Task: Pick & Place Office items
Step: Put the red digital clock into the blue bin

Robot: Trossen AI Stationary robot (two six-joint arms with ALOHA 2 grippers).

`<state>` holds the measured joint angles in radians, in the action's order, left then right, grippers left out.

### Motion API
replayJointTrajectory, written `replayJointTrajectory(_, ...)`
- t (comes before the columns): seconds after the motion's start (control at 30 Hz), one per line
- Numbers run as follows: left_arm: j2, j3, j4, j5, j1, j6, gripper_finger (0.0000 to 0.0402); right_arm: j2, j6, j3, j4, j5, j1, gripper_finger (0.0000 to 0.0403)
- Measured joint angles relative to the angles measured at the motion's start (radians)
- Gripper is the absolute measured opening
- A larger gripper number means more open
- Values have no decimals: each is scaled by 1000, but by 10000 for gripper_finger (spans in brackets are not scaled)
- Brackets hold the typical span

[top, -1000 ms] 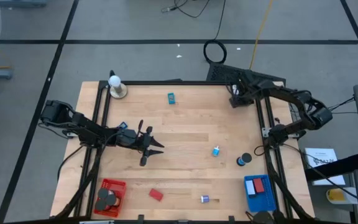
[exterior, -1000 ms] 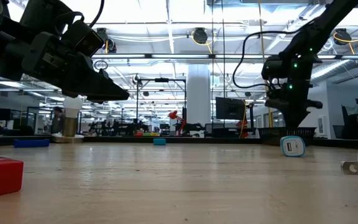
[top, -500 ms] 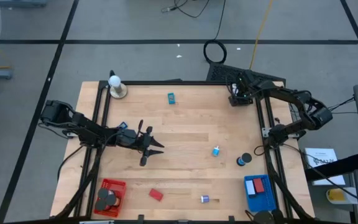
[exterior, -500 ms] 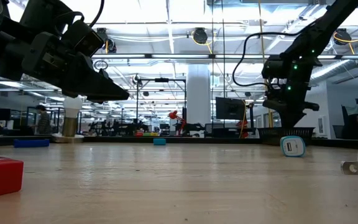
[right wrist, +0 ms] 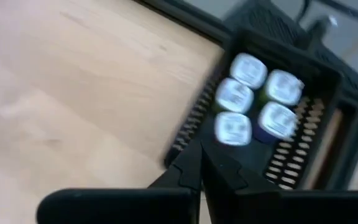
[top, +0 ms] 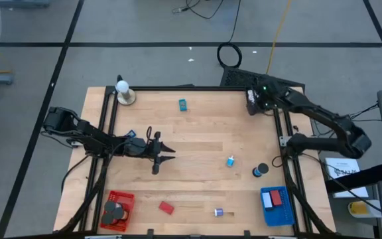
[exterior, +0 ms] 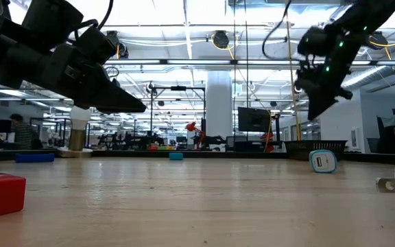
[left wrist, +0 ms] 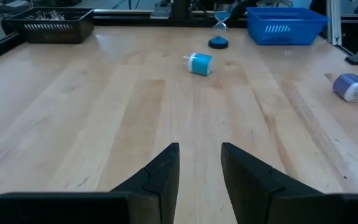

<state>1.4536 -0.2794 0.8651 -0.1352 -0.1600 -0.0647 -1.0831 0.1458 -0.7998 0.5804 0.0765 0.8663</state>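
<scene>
The right gripper (top: 253, 101) hangs above the bench's far right corner, over a black mesh basket (right wrist: 303, 118) that holds five small white-capped plugs (right wrist: 232, 129). Its fingers are pressed together with nothing between them, so it looks like it is lifting clear of the basket empty.

The left gripper (top: 159, 154) hovers above the bench left of the middle, pointing toward the right edge. Its fingers (left wrist: 160, 177) stand slightly apart and hold nothing; bare wood shows in the gap. That aim probably lines it up with the loose pieces ahead.

The office items are scattered. A blue and white plug (top: 231, 161) lies right of centre, with a black disc (top: 260, 170) just beyond it toward the right edge. Another white and purple plug (top: 219, 212) sits near the near edge, a red block (top: 166, 208) left of it, and a teal piece (top: 183, 104) near the far edge. The red basket (top: 116, 201) in the near left corner holds dark discs; the blue basket (top: 285, 211) in the near right corner holds a red block.

A white ball on a tan base (top: 123, 93) stands at the far left corner, away from both arms. Nothing lies between the left gripper and the nearest plug, so a straight reach seems possible.
</scene>
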Motion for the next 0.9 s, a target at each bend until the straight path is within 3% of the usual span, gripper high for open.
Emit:
replayJointTrajectory(0.2, 0, 0, -20, -6, 0, -11, 122, 78, 46, 0, -49, 12, -192, 0)
replayJointTrajectory(0.4, 0, -19, -174, -9, -13, -76, 119, 60, 52, 19, -204, 119, -421, 0)
replayJointTrajectory(0.73, 0, -94, -301, 107, -278, 22, 8, 59, 44, 135, -439, 137, -619, 0)
replayJointTrajectory(0.83, 0, -132, -338, 108, -358, -14, 13, 58, 48, 154, -457, 137, -640, 0)
replayJointTrajectory(0.9, 0, -158, -382, 80, -406, -50, 41, 58, 50, 158, -459, 156, -650, 0)
